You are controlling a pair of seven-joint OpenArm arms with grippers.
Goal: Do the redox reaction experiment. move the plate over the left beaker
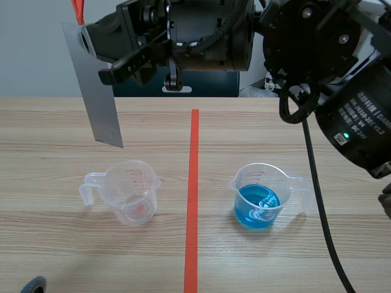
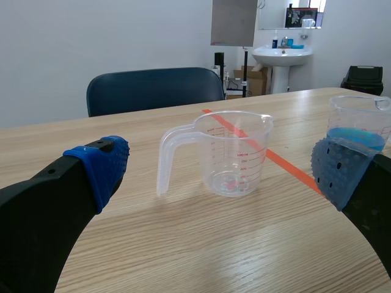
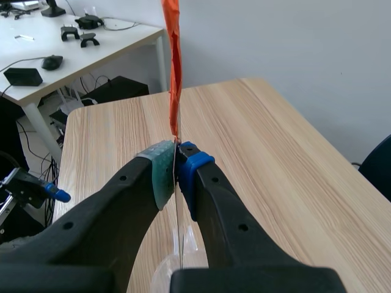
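A grey metal plate (image 1: 95,85) hangs upright in the air, with an orange tab (image 3: 173,61) at its top. My right gripper (image 1: 98,58), reaching across from the right, is shut on the plate (image 3: 176,210), which shows edge-on between the pads. The plate's lower end hangs above the table, up and to the left of the empty left beaker (image 1: 131,192). A right beaker (image 1: 259,195) holds blue liquid. My left gripper (image 2: 220,170) stands open low over the table, with the empty beaker (image 2: 232,152) ahead of it and the plate (image 2: 234,22) high beyond.
An orange-red tape line (image 1: 192,201) runs between the two beakers. The blue beaker (image 2: 360,128) stands well beyond my left gripper's right finger. A blue chair (image 2: 153,88) stands at the table's far side. A black cable (image 1: 321,207) hangs from the right arm near the blue beaker.
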